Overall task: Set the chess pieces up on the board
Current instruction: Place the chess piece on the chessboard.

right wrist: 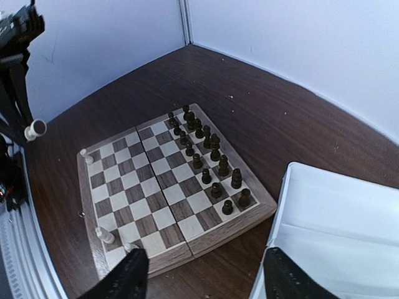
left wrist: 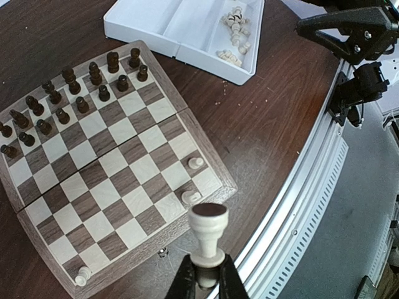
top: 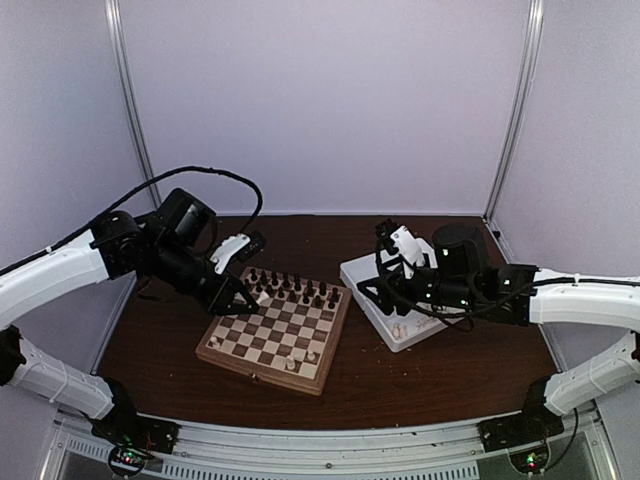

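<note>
The board (top: 268, 338) lies mid-table with dark pieces (top: 293, 289) along its far rows. A few cream chess pieces (left wrist: 196, 163) stand near its near edge, with one (left wrist: 82, 274) at a corner. My left gripper (left wrist: 207, 266) is shut on the head of a cream piece (left wrist: 209, 227), base pointing away, held above the table beside the board's corner. In the top view that gripper (top: 243, 297) hovers over the board's far left side. My right gripper (right wrist: 209, 281) is open with nothing between its fingers, above the gap between board (right wrist: 163, 187) and tray.
A white plastic tray (top: 372, 275) sits right of the board, with several cream pieces (left wrist: 234, 31) in one compartment. Purple walls close in the back and sides. A metal rail (left wrist: 299, 187) runs along the near table edge.
</note>
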